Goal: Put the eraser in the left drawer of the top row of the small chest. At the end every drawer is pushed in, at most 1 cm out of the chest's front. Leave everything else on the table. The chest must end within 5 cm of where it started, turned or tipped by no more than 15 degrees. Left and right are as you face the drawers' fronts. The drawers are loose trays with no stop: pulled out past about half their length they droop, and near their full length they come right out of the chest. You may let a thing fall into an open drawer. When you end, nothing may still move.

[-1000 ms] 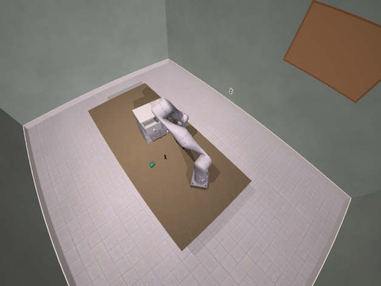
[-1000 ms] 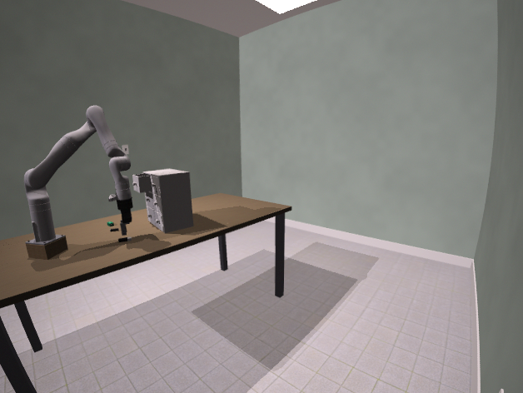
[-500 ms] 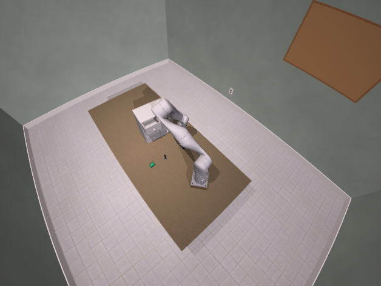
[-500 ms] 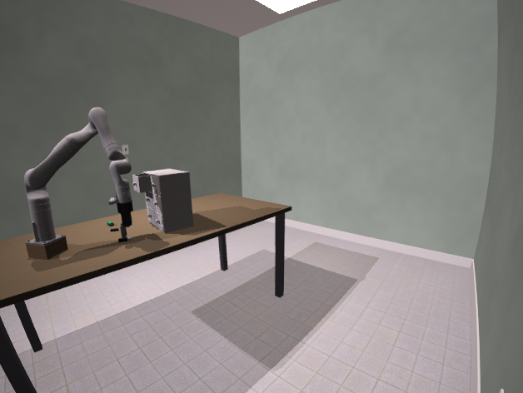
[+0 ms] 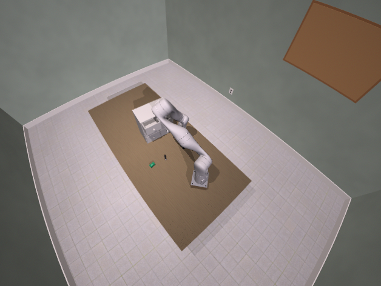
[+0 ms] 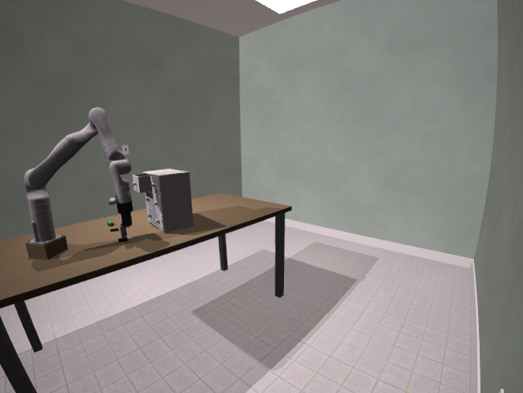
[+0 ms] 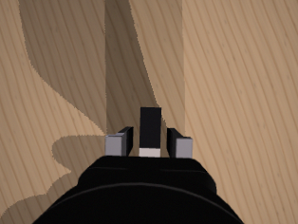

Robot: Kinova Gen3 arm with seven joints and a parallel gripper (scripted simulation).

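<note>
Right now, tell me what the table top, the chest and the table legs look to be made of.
Table top: looks like wood or wood veneer, matte brown, with fine parallel grain lines in the wrist view. Chest: plain pale grey-white faces, no grain or shine; painted wood or plastic, which one is open. Table legs: thin, straight, uniformly black, probably painted metal, though the look alone does not settle it.

Grey seven-joint arm [image 6: 67,146] reaching down, elbow standing high

The black two-finger tool [image 6: 123,233] is pointing straight down close above the desk [image 6: 236,211], its grey fingers standing apart and gripping nothing.
</note>
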